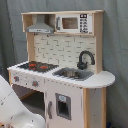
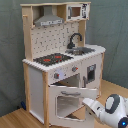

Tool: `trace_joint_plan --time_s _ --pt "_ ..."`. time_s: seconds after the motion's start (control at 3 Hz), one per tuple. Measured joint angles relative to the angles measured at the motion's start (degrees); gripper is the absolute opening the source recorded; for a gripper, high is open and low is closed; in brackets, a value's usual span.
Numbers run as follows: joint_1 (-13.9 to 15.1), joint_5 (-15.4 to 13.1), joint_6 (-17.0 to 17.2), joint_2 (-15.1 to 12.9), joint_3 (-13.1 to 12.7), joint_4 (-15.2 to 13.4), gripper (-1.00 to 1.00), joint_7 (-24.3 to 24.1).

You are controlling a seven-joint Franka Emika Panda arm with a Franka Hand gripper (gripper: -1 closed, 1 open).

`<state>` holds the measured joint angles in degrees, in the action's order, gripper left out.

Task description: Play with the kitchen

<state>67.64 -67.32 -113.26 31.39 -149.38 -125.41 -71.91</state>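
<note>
The kitchen (image 1: 65, 70) (image 2: 62, 60) stands upright, white and light wood, with grey hood, black-red hob, black tap and sink; its windowed oven door hangs open
</note>
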Motion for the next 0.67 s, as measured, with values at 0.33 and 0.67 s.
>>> trace_joint_plan --time_s 0.33,0.67 --pt "0.4 -0.8 1.7 0.0 2.8 -1.8 1.00 -4.5" --pt "2.0 -2.6 -0.2 0.5 4.6 -3.6 1.00 -9.7"
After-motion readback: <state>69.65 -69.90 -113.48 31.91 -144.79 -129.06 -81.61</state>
